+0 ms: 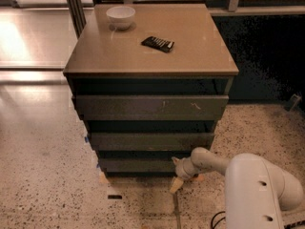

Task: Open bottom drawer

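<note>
Narrow dark grey-brown bottom drawer front [136, 165]: lowest of three in tan-topped desk [195, 51], just above speckled floor [47, 185]. Tool [177, 174] on pale rounded arm [214, 161] sits low at drawer front's right end; touching or just beside, cannot tell. Tool released or clenched: released. White bowl [120, 16] and flat black object [157, 43] on desk top, well apart from tool

Gripper [177, 174] sits before the bottom drawer [136, 165] (right end).

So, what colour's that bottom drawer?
Bottom drawer: dark grey-brown, camera view; gripper at its right end.
</note>
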Robot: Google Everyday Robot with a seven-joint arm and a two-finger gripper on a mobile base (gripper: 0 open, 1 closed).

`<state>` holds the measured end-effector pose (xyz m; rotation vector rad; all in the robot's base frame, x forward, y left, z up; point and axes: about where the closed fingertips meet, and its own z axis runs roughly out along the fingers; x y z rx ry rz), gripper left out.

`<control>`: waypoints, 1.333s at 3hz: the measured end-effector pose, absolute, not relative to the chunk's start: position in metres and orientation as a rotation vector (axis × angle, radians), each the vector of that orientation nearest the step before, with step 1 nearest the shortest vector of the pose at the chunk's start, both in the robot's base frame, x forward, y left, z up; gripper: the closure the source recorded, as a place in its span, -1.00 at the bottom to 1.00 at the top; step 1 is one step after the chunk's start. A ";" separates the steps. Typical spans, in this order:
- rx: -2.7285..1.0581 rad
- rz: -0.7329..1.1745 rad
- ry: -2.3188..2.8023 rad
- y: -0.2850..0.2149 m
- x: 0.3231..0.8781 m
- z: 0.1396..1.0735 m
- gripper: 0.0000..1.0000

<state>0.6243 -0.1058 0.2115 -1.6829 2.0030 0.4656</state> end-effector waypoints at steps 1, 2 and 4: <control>-1.680 0.440 2.003 -0.115 0.657 0.191 -1.00; -1.680 0.440 2.003 -0.115 0.657 0.191 -1.00; -1.683 0.554 1.995 -0.097 0.637 0.178 -1.00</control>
